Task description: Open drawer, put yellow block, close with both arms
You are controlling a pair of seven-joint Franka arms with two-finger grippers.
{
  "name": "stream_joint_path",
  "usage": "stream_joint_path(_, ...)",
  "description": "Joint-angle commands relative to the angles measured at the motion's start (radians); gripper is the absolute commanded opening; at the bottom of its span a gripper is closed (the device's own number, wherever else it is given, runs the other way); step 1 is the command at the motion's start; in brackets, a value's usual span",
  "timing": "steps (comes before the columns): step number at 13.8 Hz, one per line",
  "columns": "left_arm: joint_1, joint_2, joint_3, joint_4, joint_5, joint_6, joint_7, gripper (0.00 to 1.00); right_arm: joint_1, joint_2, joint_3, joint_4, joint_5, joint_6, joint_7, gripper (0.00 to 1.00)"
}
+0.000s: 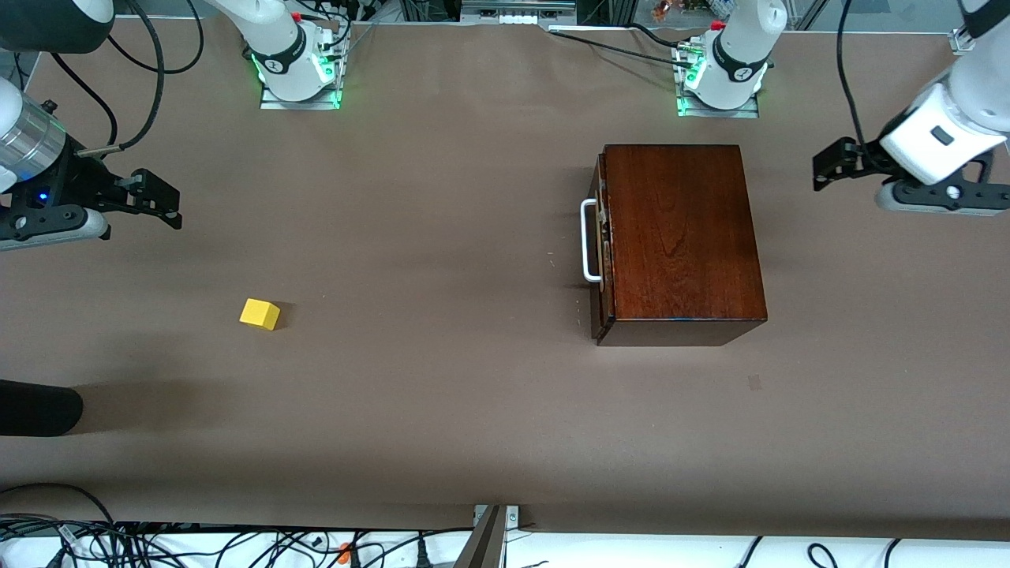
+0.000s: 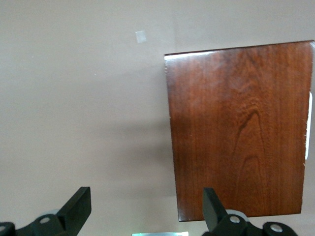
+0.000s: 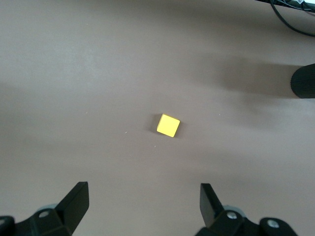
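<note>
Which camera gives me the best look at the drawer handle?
The front view: the whole white handle shows on the shut drawer's front. The left wrist view catches only a sliver of it past the box top; the right wrist view shows none.

Surface (image 1: 442, 394): matt brown covering, smooth, paper- or cloth-like, no shine; faint creases near its edge at 6 o'clock in the front view.

Box (image 1: 680, 229): dark reddish wood, visible grain, glossy varnish; a bright glare line runs along one top edge in the left wrist view.

Handle (image 1: 587, 241): white loop, smooth, looks like painted metal.

Block (image 1: 259, 313): plain yellow, matt, even faces; material cannot be told.

Right gripper (image 3: 142, 206) and left gripper (image 2: 145, 209): fingers (image 3: 76, 201) black, matt, plastic-looking.

Arm shells: white, smooth, slightly glossy plastic. Cables: black, rubbery sheath.
</note>
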Motion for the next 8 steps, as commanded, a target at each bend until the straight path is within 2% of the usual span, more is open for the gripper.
stream_joint_path(1, -0.011, 0.035, -0.053, 0.026, 0.003, -0.023, -0.038, 1.00, 0.001, 0.011, 0.000, 0.033, -0.008, -0.023, 0.017, 1.00)
stream_joint_path(3, -0.014, 0.077, -0.125, 0.033, -0.015, -0.010, -0.071, 1.00, 0.001, 0.012, -0.001, 0.033, -0.006, -0.023, 0.013, 1.00)
stream_joint_path(6, -0.020, 0.182, -0.233, 0.133, -0.013, -0.010, -0.249, 1.00, -0.001, 0.012, -0.001, 0.031, -0.006, -0.021, 0.010, 1.00)
stream_joint_path(8, -0.064, 0.248, -0.265, 0.179, -0.006, 0.005, -0.340, 1.00, -0.001, 0.012, -0.001, 0.031, -0.006, -0.021, 0.008, 1.00)
